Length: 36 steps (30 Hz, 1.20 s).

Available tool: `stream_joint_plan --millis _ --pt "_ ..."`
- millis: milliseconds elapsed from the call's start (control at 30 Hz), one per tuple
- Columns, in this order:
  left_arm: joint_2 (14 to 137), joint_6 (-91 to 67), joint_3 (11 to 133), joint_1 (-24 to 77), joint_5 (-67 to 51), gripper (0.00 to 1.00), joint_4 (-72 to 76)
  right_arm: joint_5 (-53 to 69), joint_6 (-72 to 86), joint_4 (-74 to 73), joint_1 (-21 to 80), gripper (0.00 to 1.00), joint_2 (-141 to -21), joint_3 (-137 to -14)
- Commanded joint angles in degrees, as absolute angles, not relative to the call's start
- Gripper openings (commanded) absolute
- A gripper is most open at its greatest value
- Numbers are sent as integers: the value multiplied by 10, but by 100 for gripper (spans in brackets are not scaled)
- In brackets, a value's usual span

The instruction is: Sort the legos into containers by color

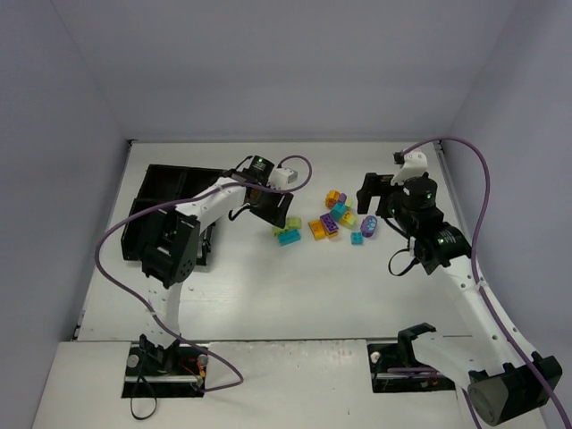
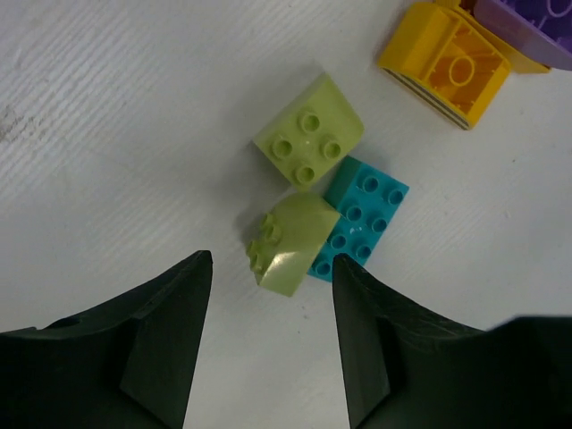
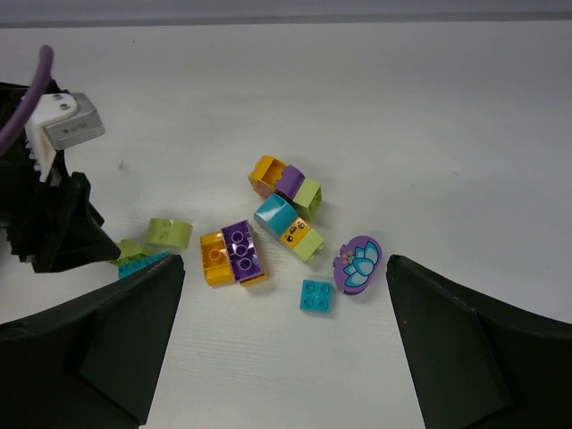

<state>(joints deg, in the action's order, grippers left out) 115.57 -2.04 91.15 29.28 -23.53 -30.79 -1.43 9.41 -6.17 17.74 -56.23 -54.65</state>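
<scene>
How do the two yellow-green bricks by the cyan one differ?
The farther yellow-green brick sits studs up; the nearer yellow-green brick is tipped, studs sideways. The nearer lies just ahead of the part-open left end effector; the farther lies beyond it. Both share colour and border the cyan brick.

The yellow-green bricks (image 2: 308, 143) are smooth moulded plastic with a soft sheen. The cyan brick (image 2: 362, 219) and orange brick (image 2: 447, 67) show glossier highlights. The oval purple piece (image 3: 357, 264) carries a printed flower on its flat face. The white worktop (image 2: 107, 134) is matt, with a fine ribbed grain. The left claw (image 2: 271, 268) has dark, matt plastic fingers (image 2: 161, 357). The tray (image 1: 138, 210) is black plastic.
</scene>
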Motion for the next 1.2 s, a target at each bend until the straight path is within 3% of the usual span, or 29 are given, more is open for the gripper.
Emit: stream_joint_plan --millis 0,767,900,1167 --pt "1166 19 972 296 -257 50 -319 -7 81 -39 181 93 -546 -548" --pt "1218 69 996 298 -292 46 -388 -27 95 -44 181 95 -548 -541" --pt "1216 72 989 298 -286 41 -388 -29 94 -43 181 94 -548 -542" --pt "1203 66 955 298 -249 41 -385 -22 95 -44 181 95 -551 -541"
